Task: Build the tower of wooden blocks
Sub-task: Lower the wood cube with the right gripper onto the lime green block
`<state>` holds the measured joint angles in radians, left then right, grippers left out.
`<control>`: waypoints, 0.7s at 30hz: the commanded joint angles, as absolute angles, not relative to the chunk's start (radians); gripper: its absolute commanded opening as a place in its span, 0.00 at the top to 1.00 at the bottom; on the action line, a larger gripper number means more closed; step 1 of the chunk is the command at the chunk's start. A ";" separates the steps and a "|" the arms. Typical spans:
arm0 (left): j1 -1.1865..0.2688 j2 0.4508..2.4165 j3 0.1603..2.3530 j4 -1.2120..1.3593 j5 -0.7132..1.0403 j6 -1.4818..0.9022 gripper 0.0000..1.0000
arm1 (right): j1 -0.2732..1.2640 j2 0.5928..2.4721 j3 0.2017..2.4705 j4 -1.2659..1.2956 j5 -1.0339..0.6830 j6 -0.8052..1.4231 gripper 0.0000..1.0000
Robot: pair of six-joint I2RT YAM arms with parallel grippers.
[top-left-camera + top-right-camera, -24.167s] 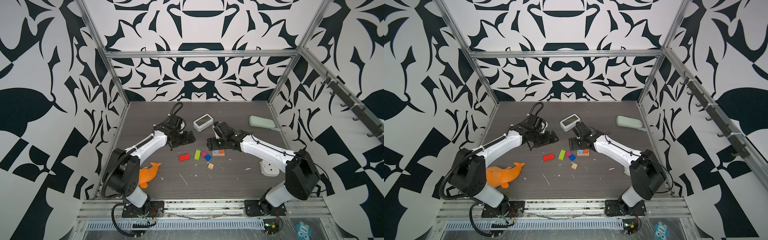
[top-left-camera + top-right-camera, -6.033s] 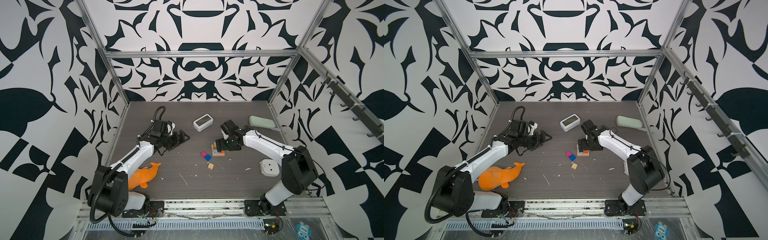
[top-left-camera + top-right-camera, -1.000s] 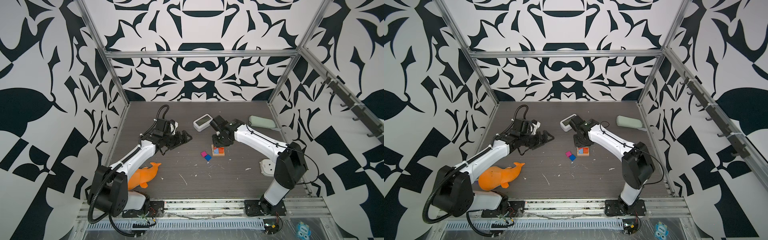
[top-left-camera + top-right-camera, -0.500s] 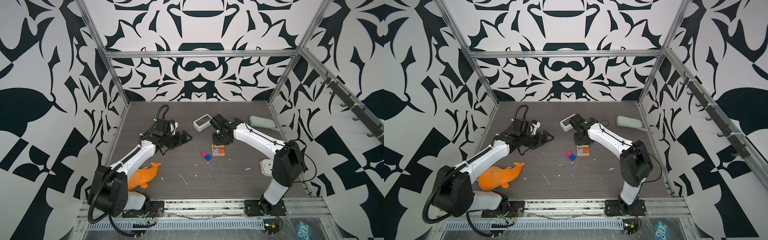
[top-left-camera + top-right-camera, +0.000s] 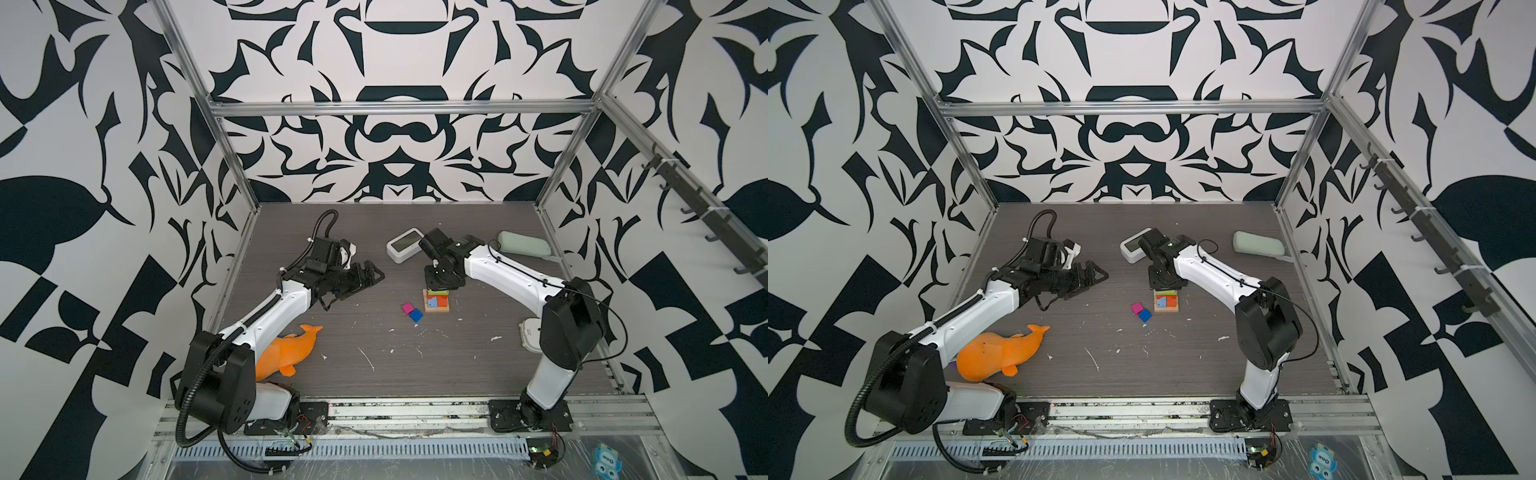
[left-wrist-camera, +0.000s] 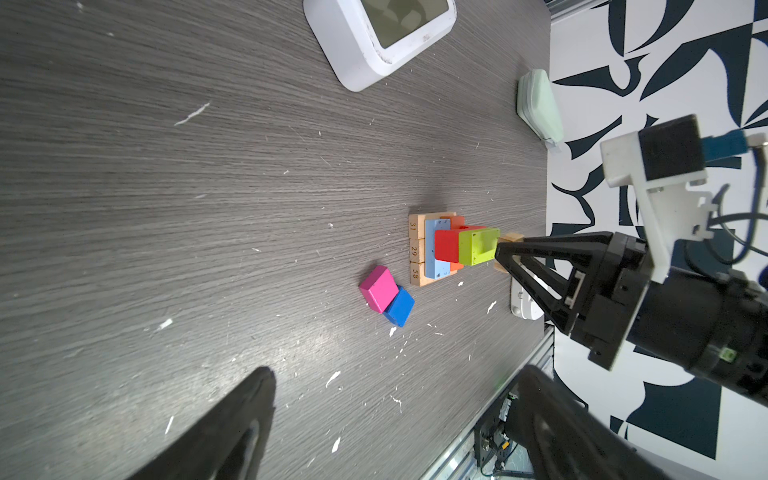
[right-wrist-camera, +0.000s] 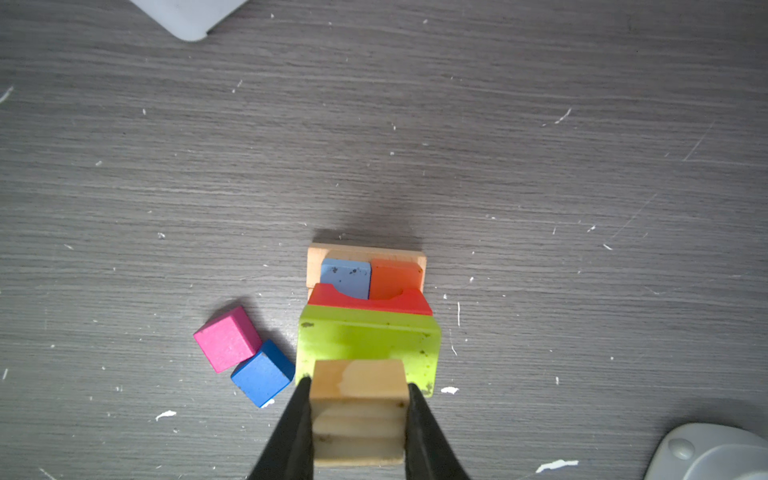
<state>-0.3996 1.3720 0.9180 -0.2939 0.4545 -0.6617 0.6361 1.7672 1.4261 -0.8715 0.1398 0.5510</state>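
The tower (image 5: pixel 436 308) (image 5: pixel 1166 308) stands mid-table: tan bars (image 7: pixel 365 250) as base, then light blue (image 7: pixel 345 276) and orange (image 7: pixel 395 275) bars, a red block (image 7: pixel 370 302) and a lime green block (image 7: pixel 368 338) on top. My right gripper (image 7: pixel 357 384) (image 5: pixel 441 286) hangs right over it, shut on a tan cube (image 7: pixel 358 409) held just above the lime block; I cannot tell whether they touch. A magenta cube (image 5: pixel 407 308) and a dark blue cube (image 5: pixel 415 316) lie side by side left of the tower. My left gripper (image 5: pixel 372 275) (image 6: pixel 397 374) hovers open and empty farther left.
A white digital clock (image 5: pixel 404 244) sits behind the tower, close to the right wrist. A pale green case (image 5: pixel 523 245) lies at the back right, a white oval device (image 5: pixel 528 334) by the right arm's elbow, and an orange dolphin toy (image 5: pixel 291 351) front left.
The right gripper has shifted slightly over the tower with the tan cube now in it. The left arm has moved a little.
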 commanded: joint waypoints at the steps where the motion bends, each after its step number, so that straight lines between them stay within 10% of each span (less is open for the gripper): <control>1: -0.403 1.376 0.928 -0.294 0.466 -0.663 0.06 | 0.632 1.760 1.442 -0.866 0.156 0.564 0.73; 21: -0.402 1.374 0.922 -0.293 0.460 -0.664 0.06 | 0.620 1.783 1.419 -0.845 0.149 0.561 0.73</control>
<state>-0.3996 1.3720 0.9180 -0.2939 0.4541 -0.6617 0.6231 1.7882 1.4197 -0.8467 0.1390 0.5510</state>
